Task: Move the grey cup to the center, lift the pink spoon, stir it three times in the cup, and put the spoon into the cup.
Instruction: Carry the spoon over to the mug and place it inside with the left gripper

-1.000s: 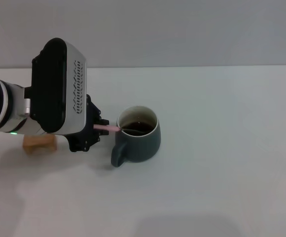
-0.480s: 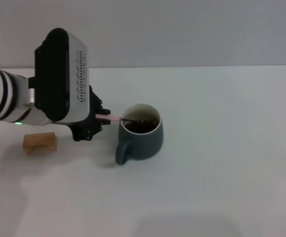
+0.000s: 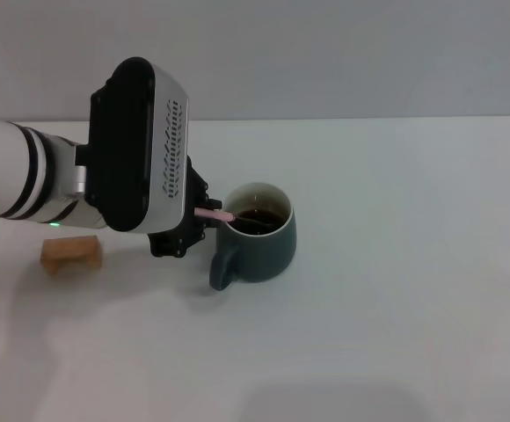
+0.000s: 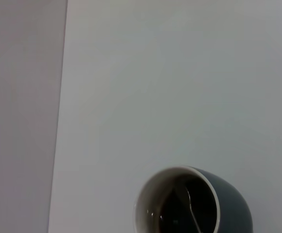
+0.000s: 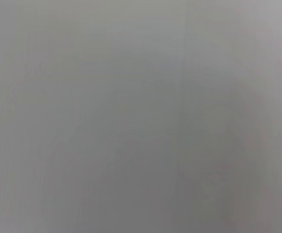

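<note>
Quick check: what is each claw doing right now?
Left claw: closed on the pink spoon, its bowl in the grey cup.
Right claw: not in view.

Soft, even light falls from above, and the grey cup (image 3: 259,236) casts only a faint shadow on the pale bench (image 3: 396,264). The right wrist view is a featureless grey blur.

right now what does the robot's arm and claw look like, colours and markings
Only the left arm shows. It has a white round forearm with black bands and a small green light underneath. The wrist carries a big boxy housing, black on one face and silver-grey on the other, with rows of small slots. The left claw beyond it is black. The right arm is out of view.
</note>
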`<action>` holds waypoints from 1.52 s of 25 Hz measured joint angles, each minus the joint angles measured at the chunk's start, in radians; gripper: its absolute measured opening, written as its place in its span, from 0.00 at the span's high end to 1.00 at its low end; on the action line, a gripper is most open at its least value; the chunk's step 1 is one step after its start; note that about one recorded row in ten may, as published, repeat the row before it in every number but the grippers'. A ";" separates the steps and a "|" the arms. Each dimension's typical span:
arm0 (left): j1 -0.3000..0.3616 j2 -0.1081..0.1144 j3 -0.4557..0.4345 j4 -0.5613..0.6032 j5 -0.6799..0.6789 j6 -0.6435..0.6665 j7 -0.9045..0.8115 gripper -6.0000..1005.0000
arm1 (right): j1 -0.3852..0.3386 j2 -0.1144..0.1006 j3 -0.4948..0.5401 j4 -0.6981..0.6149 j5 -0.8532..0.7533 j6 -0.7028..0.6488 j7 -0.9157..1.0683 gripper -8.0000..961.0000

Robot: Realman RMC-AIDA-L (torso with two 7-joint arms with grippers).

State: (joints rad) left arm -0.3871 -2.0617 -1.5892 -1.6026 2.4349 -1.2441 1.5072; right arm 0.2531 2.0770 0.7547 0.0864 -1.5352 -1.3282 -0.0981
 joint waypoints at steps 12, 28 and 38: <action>0.058 0.002 -0.013 -0.056 0.026 -0.038 -0.002 0.86 | 0.015 -0.001 -0.001 -0.005 0.000 0.001 0.000 0.99; -0.027 0.000 -0.024 0.024 0.033 -0.007 -0.004 0.86 | 0.017 -0.002 -0.003 -0.005 -0.002 0.012 0.000 0.99; -0.014 0.000 0.025 -0.031 0.032 -0.016 -0.004 0.86 | 0.012 -0.002 -0.003 -0.007 0.000 0.012 0.000 0.99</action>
State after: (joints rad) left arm -0.4015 -2.0616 -1.5643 -1.6339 2.4671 -1.2606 1.5036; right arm 0.2655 2.0754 0.7516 0.0798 -1.5357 -1.3160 -0.0982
